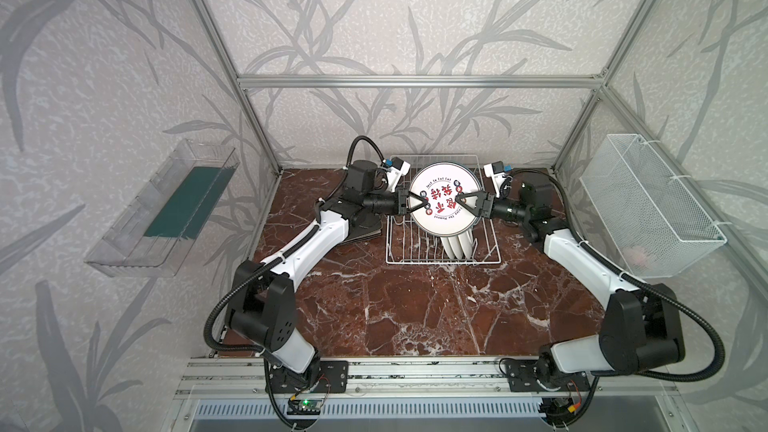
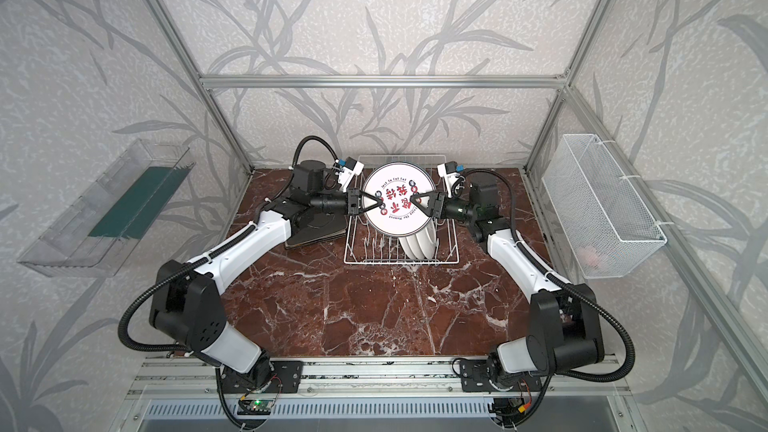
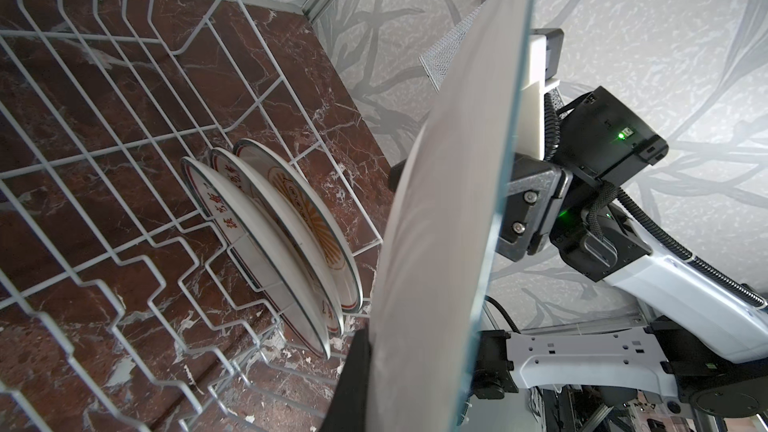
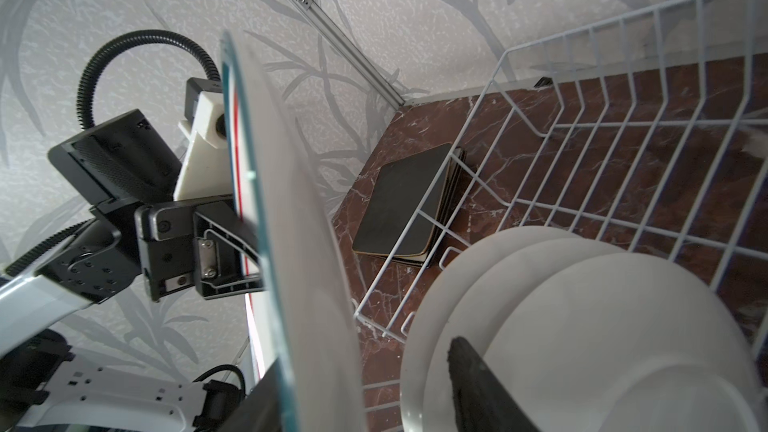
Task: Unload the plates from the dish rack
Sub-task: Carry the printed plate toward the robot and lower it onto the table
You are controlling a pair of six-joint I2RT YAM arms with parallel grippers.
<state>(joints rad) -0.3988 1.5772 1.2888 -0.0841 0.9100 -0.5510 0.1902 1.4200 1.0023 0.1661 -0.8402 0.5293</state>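
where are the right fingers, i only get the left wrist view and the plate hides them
observer: the right gripper is open; the right wrist view shows one of its fingers well clear of the round plate
operator: which side of it faces the top camera
observer: the printed side, with red characters, visible in both top views
operator: anything out of the rack yet
observer: yes, square plates lie stacked on the table beside the dish rack, under the left arm
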